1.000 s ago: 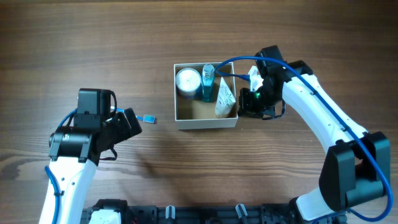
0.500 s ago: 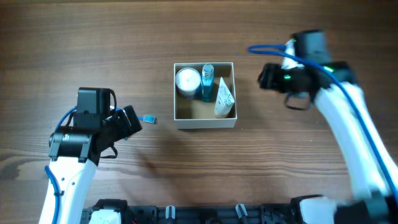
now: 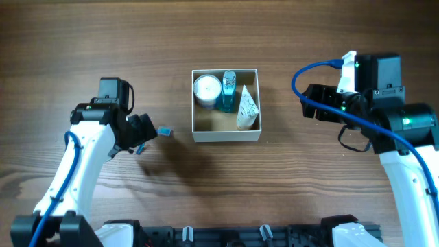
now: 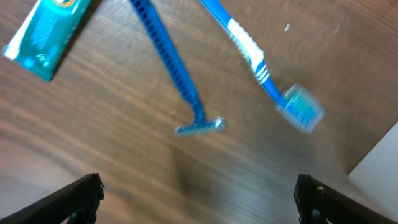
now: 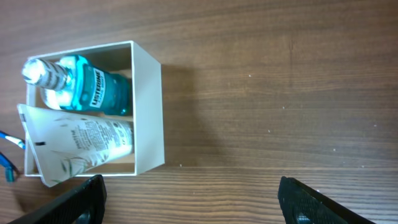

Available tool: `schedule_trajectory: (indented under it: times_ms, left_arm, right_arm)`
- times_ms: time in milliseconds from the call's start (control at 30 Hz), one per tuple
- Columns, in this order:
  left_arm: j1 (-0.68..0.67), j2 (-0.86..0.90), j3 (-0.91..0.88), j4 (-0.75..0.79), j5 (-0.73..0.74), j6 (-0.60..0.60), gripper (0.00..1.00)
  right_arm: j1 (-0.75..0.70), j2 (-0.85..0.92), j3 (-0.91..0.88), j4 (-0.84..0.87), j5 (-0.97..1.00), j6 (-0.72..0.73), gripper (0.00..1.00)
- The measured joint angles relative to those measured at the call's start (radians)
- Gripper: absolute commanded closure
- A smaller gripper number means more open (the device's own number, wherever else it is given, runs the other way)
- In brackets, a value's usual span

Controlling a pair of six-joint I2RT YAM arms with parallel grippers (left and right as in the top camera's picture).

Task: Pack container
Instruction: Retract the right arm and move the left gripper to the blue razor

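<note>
The container (image 3: 226,136), a square white box with a brown floor, sits mid-table. In it are a round white jar (image 3: 207,89), a blue mouthwash bottle (image 3: 228,91) and a white tube (image 3: 247,108). My right gripper (image 3: 310,112) hovers to the right of the box, open and holding nothing; in its wrist view (image 5: 193,205) the container's wall (image 5: 147,112) lies ahead to the left. My left gripper (image 4: 199,205) is open above bare wood, just short of a blue razor (image 4: 177,74), a blue toothbrush (image 4: 267,68) and a teal toothpaste tube (image 4: 46,31).
From overhead the left arm covers most of the loose toiletries left of the box; only the toothbrush head (image 3: 164,130) and the razor's head show beside the left gripper (image 3: 145,129). A corner of the container (image 4: 380,163) enters the left wrist view at the right.
My right gripper has opened, leaving the white tube in the box, and drawn back to the right. The left arm has shifted slightly down.
</note>
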Motion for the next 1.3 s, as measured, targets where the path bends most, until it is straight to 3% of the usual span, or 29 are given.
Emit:
schedule_trajectory:
  times_ms: [267,733,900,1067,1167,1233,1300]
  left_arm:
    - [0.049,0.14,0.0,0.084,0.027,-0.13,0.0]
    - [0.097,0.281,0.001,0.183,0.02,-0.193,0.04]
    - [0.097,0.322,0.001,0.18,-0.001,-0.238,0.14]
    - [0.097,0.323,0.001,0.163,-0.016,-0.269,0.39]
    - [0.097,0.323,0.001,0.159,-0.03,-0.291,0.47]
    - [0.097,0.323,0.001,0.162,-0.03,-0.3,0.62]
    - [0.097,0.323,0.001,0.169,-0.031,-0.309,0.64]
  right_arm:
    - [0.0,0.071,0.0,-0.031,0.0,-0.029,0.1]
    - [0.0,0.088,0.0,-0.037,0.0,-0.033,0.1]
    - [0.0,0.088,0.0,-0.038,0.0,-0.036,0.09]
    - [0.0,0.088,0.0,-0.038,0.0,-0.036,0.1]
    - [0.0,0.088,0.0,-0.038,0.0,-0.036,0.09]
    - [0.0,0.088,0.0,-0.038,0.0,-0.036,0.09]
    - [0.0,0.088,0.0,-0.038,0.0,-0.036,0.09]
